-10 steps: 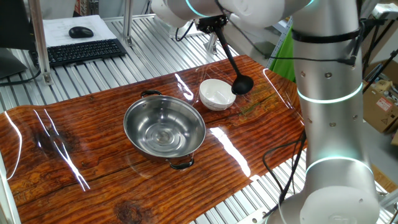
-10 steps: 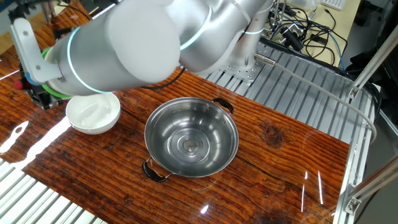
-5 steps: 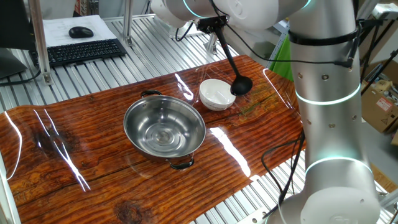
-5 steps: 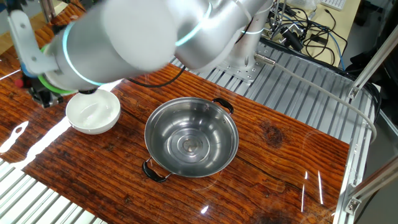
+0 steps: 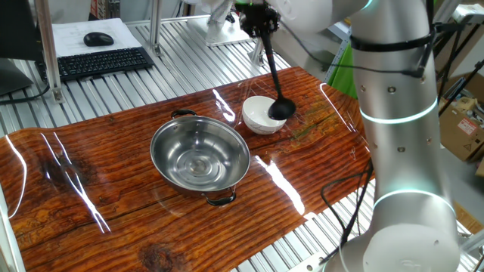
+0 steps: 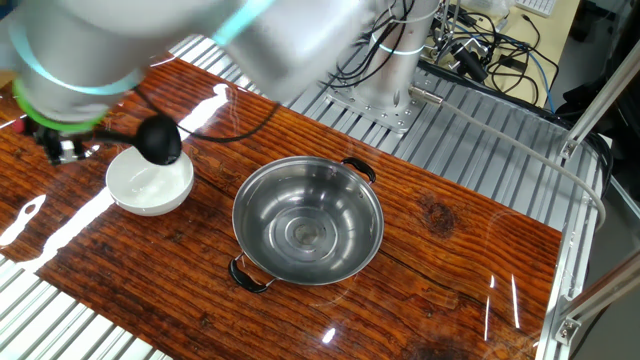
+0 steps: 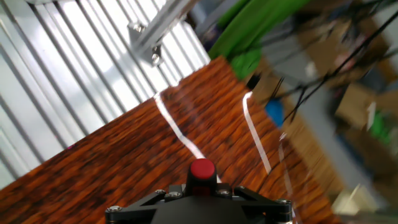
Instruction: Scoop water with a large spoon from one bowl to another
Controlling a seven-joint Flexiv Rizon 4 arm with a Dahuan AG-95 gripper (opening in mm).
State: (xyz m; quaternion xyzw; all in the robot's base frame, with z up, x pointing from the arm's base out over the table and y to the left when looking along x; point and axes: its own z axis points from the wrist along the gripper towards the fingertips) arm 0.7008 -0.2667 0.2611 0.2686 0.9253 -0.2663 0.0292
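Observation:
My gripper [image 5: 259, 21] is high above the table's far edge, shut on the top of the large spoon's slim handle. The black spoon hangs down steeply, its round scoop [image 5: 280, 109] over the right rim of the small white bowl [image 5: 259, 115]. In the other fixed view the scoop [image 6: 158, 140] hovers over the white bowl [image 6: 150, 184], with my gripper [image 6: 62, 148] to its left under the blurred arm. The big steel bowl [image 5: 200, 157] stands in front of the white one, a loop handle at each end; it also shows in the other fixed view [image 6: 308, 222]. I cannot make out any water. The hand view shows the gripper's body and a red knob [image 7: 202, 169].
The bowls stand on a glossy wood-grain board [image 5: 113, 204] over a slatted metal table. A keyboard [image 5: 102, 62] and mouse [image 5: 98, 38] lie at the far left. The arm's silver column [image 5: 401, 151] rises at the right. Cables [image 6: 480, 50] lie behind the base.
The wrist has turned and the spoon has swung: its scoop moved from beside the white bowl's right side to over that bowl's rim. Both bowls stayed put.

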